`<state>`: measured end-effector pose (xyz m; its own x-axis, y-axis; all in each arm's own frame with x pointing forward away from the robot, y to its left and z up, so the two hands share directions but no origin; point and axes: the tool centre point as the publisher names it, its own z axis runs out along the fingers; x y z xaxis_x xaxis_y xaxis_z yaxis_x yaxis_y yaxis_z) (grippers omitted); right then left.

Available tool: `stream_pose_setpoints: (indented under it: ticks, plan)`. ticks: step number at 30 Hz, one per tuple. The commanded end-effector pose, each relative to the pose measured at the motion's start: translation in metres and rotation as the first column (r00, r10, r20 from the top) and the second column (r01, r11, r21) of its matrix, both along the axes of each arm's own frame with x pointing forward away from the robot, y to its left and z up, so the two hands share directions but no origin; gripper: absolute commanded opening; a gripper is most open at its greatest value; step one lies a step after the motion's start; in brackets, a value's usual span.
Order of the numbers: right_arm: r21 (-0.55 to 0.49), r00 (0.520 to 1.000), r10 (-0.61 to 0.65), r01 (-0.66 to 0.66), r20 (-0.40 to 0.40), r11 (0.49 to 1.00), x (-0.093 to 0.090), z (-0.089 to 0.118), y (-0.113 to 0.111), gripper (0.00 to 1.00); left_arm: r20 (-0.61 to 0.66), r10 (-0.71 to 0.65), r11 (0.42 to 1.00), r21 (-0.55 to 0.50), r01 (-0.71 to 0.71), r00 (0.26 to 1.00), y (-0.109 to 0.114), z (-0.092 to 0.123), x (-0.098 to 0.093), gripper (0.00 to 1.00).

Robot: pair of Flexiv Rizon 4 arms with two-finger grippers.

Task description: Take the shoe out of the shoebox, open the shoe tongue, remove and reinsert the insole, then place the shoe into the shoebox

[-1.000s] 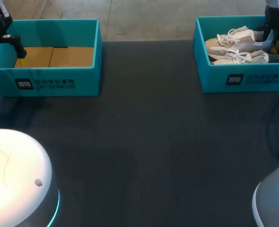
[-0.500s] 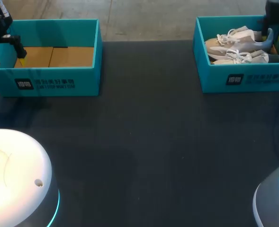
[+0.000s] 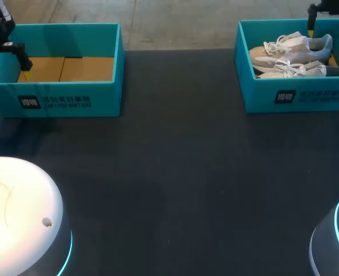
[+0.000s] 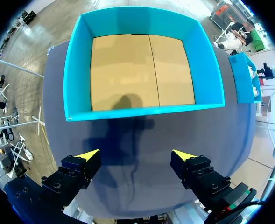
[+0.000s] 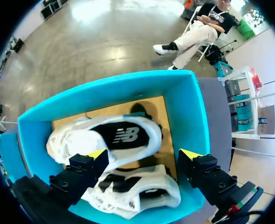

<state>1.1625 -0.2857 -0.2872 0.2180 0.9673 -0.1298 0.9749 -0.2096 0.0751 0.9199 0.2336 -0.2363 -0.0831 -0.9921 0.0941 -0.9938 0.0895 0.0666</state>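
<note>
While both shoes sit in the shoebox (image 5: 189, 116), the right gripper (image 5: 143, 155) hangs over its far edge with fingers spread wide and nothing between them, touching neither shoe.

Contents: 2 pale shoes side by side, filling most of the floor. The first shoe (image 5: 123, 135) lies just ahead of the fingers and seems to be upright on its sole. The second shoe (image 5: 137, 191) is beside it, touching or nearly so.

Handling, as a judgement:
- Light, with a soft fabric upper over a stiffer sole. It should deform under a pinch but not break.
- The laces (image 3: 278, 43) are loose and white — a likely snag point on the box wall or the neighbouring shoe.
- Best hold is probably the heel (image 3: 324, 41) collar, 1 finger inside and 1 outside. That end is stiffest and clear of the laces, but the gap to the wall looks tight.

The left gripper (image 4: 135, 155) is also wide open and empty, hovering over the table (image 3: 175, 172) at the near side of the second box (image 4: 142, 18). That box holds nothing, only its bare cardboard base (image 4: 142, 70).
</note>
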Motion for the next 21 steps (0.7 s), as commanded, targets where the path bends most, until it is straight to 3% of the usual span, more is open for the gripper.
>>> stream_pose_setpoints:
  ticks: [1,12,21]
  plan:
    - [-0.007,0.998,0.008,-0.007,0.070,1.000,-0.034,0.035,0.019,1.00,-0.001,0.000,1.000,0.002,0.000,1.000,0.000,0.001,0.000,1.00]
    - [0.038,0.997,0.021,-0.024,0.074,0.999,-0.085,0.092,0.070,1.00,-0.001,0.000,1.000,0.002,0.000,1.000,0.000,0.001,0.000,1.00]
    - [0.055,0.995,0.028,-0.034,0.099,0.998,-0.135,0.109,0.100,1.00,-0.001,0.000,1.000,0.002,0.000,1.000,0.000,0.001,0.000,1.00]
